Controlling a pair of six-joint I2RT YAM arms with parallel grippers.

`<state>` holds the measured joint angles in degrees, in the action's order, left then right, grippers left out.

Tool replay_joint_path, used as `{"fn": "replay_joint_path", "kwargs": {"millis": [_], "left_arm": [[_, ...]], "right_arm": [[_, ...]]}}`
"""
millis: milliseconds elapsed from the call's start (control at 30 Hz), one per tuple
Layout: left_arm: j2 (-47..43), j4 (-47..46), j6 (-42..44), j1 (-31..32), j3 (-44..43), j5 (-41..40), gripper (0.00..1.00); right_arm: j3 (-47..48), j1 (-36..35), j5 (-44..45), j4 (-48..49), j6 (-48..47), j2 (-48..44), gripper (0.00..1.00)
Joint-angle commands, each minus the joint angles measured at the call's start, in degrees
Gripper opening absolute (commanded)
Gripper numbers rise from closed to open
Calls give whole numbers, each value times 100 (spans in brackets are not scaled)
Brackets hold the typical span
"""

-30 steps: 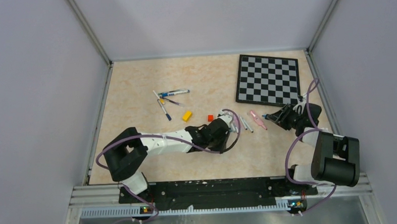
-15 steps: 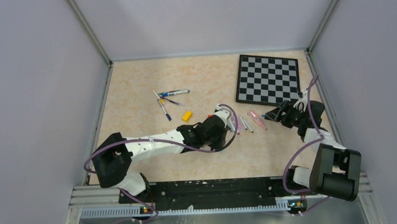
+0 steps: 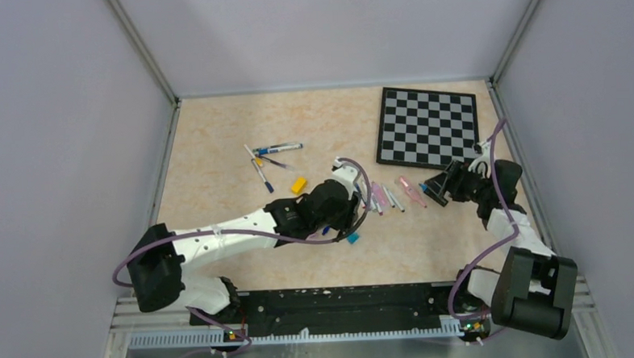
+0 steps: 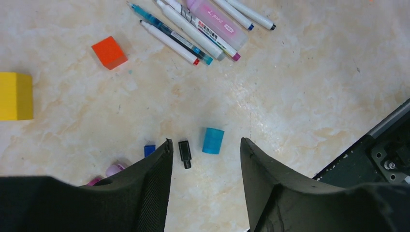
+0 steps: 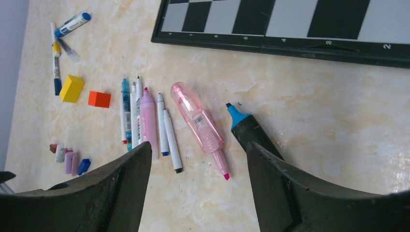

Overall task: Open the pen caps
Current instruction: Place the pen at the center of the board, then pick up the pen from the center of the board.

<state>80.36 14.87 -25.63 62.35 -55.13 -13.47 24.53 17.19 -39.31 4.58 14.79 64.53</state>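
Jaws on the left gripper (image 4: 205,143) are spread with nothing in them, hanging right over a loose cyan cap (image 4: 212,140) that's lying on the table (image 4: 309,96). Just beside that one sits a black cap (image 4: 184,152), then a blue cap (image 4: 149,150) and a couple of pinkish caps (image 4: 114,169) half hidden behind one finger. Farther out there's a red cube (image 4: 109,52), a yellow block (image 4: 15,95) and a row of pens (image 4: 193,34) lying side by side, coloured tips showing. Right gripper (image 5: 198,147) is spread wide too, not clamped on anything. A dark highlighter (image 5: 244,126) with a bare blue tip lies on the table, its barrel running in under one finger, right next to a pink highlighter (image 5: 199,121). Chessboard (image 5: 290,19) is just beyond those, and a few more pens (image 5: 63,38) lie well off to the side.
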Motion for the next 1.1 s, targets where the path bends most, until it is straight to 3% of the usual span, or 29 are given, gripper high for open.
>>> {"fn": "replay_joint_path", "kwargs": {"millis": [0, 200, 333, 467, 700, 900, 1067], "left_arm": [[-428, -90, 283, 17, 15, -493, 62], [-969, -356, 323, -153, 494, -798, 98], [-1366, -525, 254, -656, 832, -391, 99], [-1728, -659, 132, -1741, 1174, 388, 99], [-1848, -669, -219, -3364, 1494, 808, 95], [-1151, -555, -333, -4511, 1257, 1633, 92], [34, 255, -212, -4723, 326, 1214, 97]], "right_arm": [[309, 88, -746, 73, -585, -325, 70], [675, 91, -1535, -372, -1243, -530, 70], [775, 89, -1986, -636, -1649, -778, 71], [834, 91, -2132, -860, -1932, -931, 71], [913, 117, -2039, -1037, -2115, -946, 71], [930, 152, -1997, -1062, -2167, -1001, 71], [930, 159, -1993, -1070, -2197, -1016, 71]]}}
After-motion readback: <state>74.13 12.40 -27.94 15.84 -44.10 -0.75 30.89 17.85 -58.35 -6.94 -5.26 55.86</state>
